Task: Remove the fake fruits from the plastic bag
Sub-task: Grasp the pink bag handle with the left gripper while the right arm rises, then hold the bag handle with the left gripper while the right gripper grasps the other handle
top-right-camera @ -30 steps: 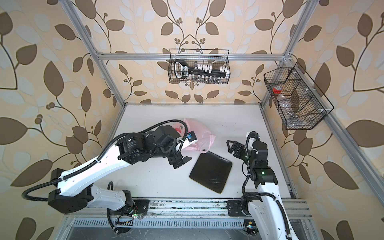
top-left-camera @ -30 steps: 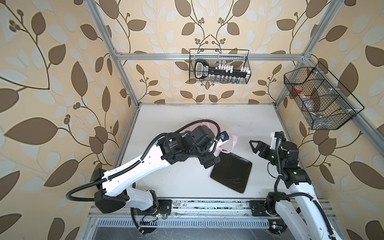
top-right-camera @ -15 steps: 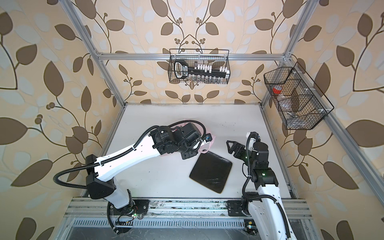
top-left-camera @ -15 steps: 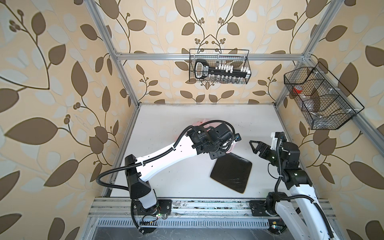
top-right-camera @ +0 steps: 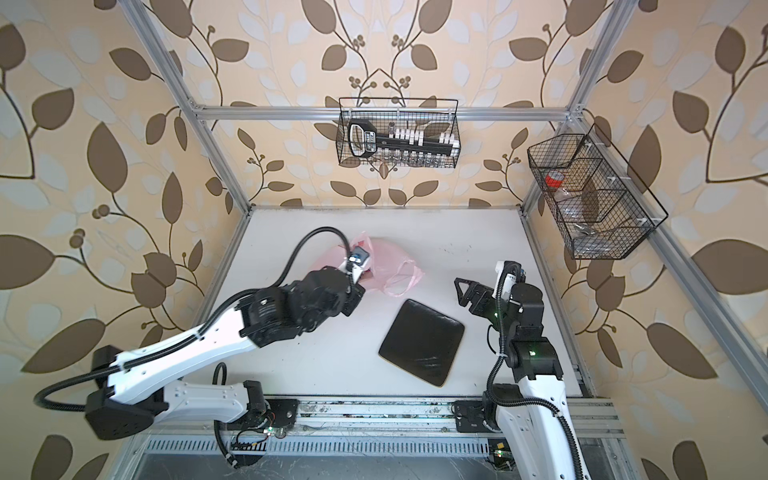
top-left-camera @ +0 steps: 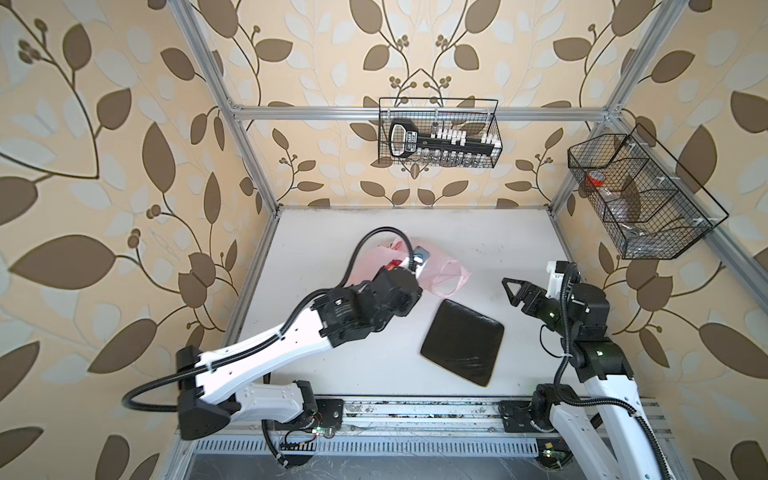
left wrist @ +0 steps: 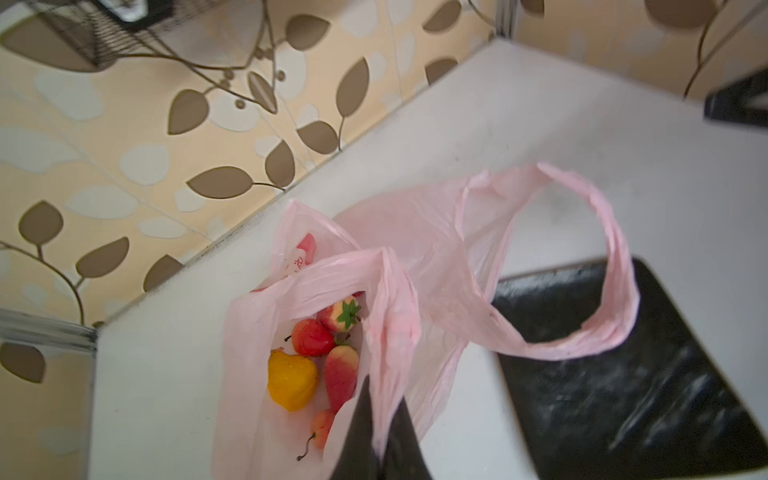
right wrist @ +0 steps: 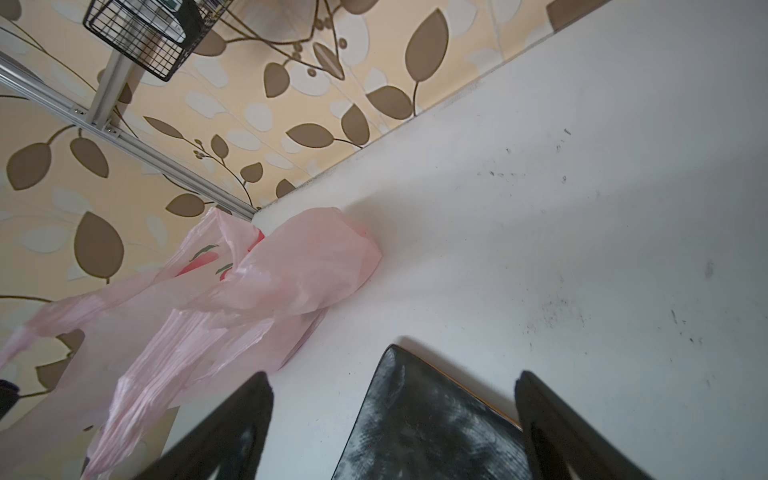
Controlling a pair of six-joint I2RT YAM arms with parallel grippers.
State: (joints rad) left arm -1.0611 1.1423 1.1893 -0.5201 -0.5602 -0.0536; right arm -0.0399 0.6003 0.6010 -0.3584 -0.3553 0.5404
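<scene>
The pale pink plastic bag (top-left-camera: 442, 270) (top-right-camera: 392, 259) lies mid-table, behind the black plate. My left gripper (left wrist: 382, 399) is shut on a gathered strip of the bag's rim, holding the mouth open. Inside lie the fake fruits: a yellow pear shape (left wrist: 291, 380), a red apple-like one (left wrist: 312, 337), a strawberry (left wrist: 338, 316), a long pink-red one (left wrist: 341, 376) and a small one (left wrist: 323, 422). One loop handle (left wrist: 615, 291) droops over the plate. My right gripper (top-left-camera: 512, 291) (top-right-camera: 461, 291) (right wrist: 392, 377) hovers open to the right of the bag, above the plate's corner, holding nothing.
A square black plate (top-left-camera: 461, 343) (top-right-camera: 422, 340) (right wrist: 428, 432) lies in front of the bag, bare. A wire basket (top-left-camera: 438, 133) hangs on the back wall and another (top-left-camera: 640, 195) on the right wall. Aluminium frame posts edge the table.
My left gripper went from open to shut on the bag's rim, after reaching right over the bag and drawing back left. The right arm has hardly moved.
</scene>
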